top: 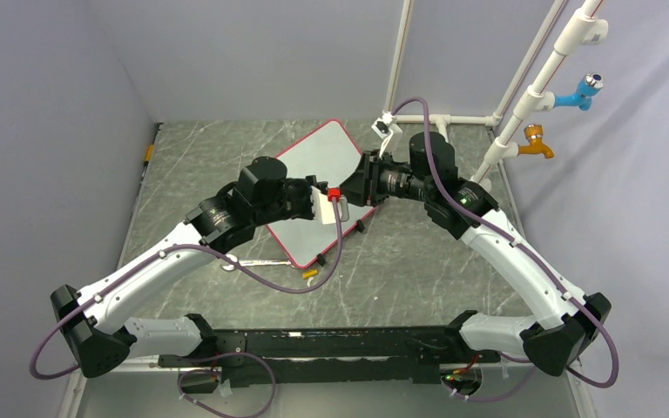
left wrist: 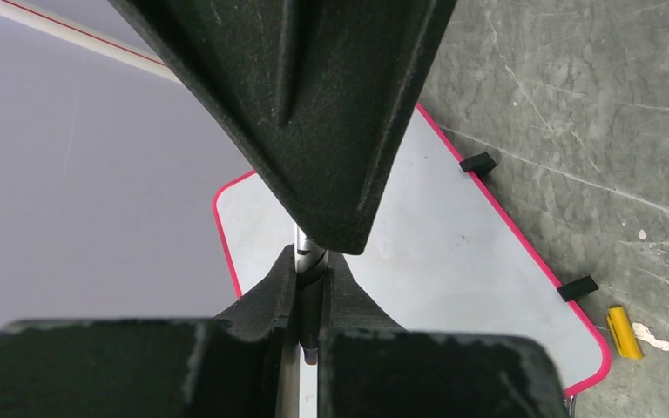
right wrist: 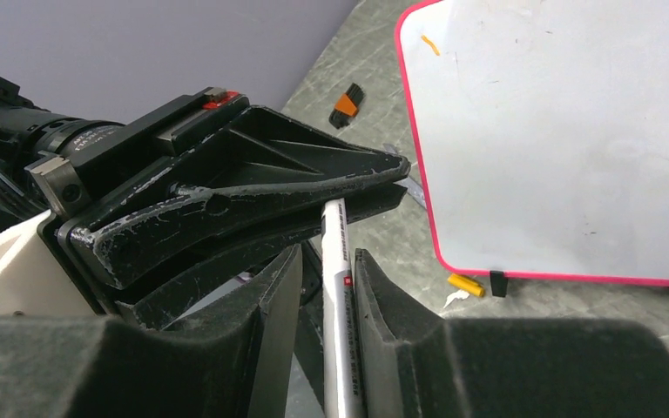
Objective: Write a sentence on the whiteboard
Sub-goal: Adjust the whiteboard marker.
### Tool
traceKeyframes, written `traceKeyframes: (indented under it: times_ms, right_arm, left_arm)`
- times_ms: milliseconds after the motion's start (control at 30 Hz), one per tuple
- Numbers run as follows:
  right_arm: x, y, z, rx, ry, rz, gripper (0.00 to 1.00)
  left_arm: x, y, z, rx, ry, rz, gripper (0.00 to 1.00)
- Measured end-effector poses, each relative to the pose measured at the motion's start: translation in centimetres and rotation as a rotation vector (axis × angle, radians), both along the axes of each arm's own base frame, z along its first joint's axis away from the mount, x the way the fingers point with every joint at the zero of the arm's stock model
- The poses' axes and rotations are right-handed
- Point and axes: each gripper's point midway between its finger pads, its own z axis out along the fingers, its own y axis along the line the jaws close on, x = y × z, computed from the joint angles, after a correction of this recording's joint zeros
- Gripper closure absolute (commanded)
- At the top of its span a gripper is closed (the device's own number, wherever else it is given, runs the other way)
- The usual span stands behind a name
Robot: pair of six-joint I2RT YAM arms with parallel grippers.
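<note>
Left jaws: drawn in narrow and gripping one end of a pen [left wrist: 307, 254]; in the right wrist view their tips pinch together over it.
Right jaws: also narrow, one on each side of the pen's [right wrist: 335, 261] white barrel, which carries small print and a red mark.
Meeting point: the left arm [top: 226, 213] and the right arm [top: 453, 200] reach inward and their jaws come tip to tip, with the pen bridging them.
Whiteboard [top: 331, 150]: flat on the bench [top: 418, 270], directly beneath the jaws and set at a slant. Its pink rim [left wrist: 523, 235] shows beside the left jaws, and one rounded corner [right wrist: 440, 257] shows just beyond the right jaws.
Board surface: white with faint smudges; there is a short orange stroke near a far corner in the right wrist view. I cannot make out any writing.
Pen and board: I cannot tell whether the pen touches the board.
Clips: small black ones [left wrist: 477, 163] sit along the board's edge, off to the side of the left jaws.
Yellow piece [left wrist: 625, 332]: on the bench just outside the board's corner, apart from both jaws.
Orange-and-black bit [right wrist: 347, 103]: on the bench beyond the left jaws, near the wall.
</note>
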Motion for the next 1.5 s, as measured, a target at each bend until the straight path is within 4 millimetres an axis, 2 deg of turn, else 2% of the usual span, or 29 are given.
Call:
traceKeyframes:
  times_ms: [300, 767, 1000, 1100, 1167, 1200, 1233, 1367, 1500]
  right_arm:
    - [0.2, 0.0, 0.1, 0.003, -0.003, -0.011, 0.79]
    - [0.7, 0.3, 0.3, 0.033, -0.002, -0.027, 0.81]
    - [1.0, 0.6, 0.2, 0.040, 0.005, -0.026, 0.90]
    - [1.1, 0.7, 0.2, 0.043, 0.006, -0.022, 1.00]
    - [1.1, 0.7, 0.2, 0.045, 0.006, -0.020, 1.00]
    - [1.1, 0.7, 0.2, 0.046, 0.006, -0.019, 1.00]
    - [1.1, 0.7, 0.2, 0.047, 0.005, -0.019, 1.00]
    - [1.1, 0.7, 0.2, 0.045, 0.004, -0.019, 1.00]
    - [1.5, 0.6, -0.1, 0.033, -0.003, -0.040, 1.00]
  left_arm:
    - [0.0, 0.0, 0.0, -0.001, 0.000, 0.000, 1.00]
    - [0.0, 0.0, 0.1, -0.015, 0.010, 0.007, 1.00]
    - [0.3, 0.2, 0.1, -0.013, 0.008, 0.020, 1.00]
    - [0.3, 0.3, 0.1, -0.011, 0.006, 0.027, 1.00]
    - [0.4, 0.3, 0.1, -0.010, 0.005, 0.030, 1.00]
    - [0.4, 0.3, 0.1, -0.010, 0.005, 0.032, 0.97]
    - [0.5, 0.4, 0.1, -0.010, 0.005, 0.034, 0.90]
    - [0.6, 0.6, 0.1, -0.021, 0.020, 0.057, 0.54]
    - [0.9, 0.9, 0.0, -0.029, 0.031, 0.080, 0.36]
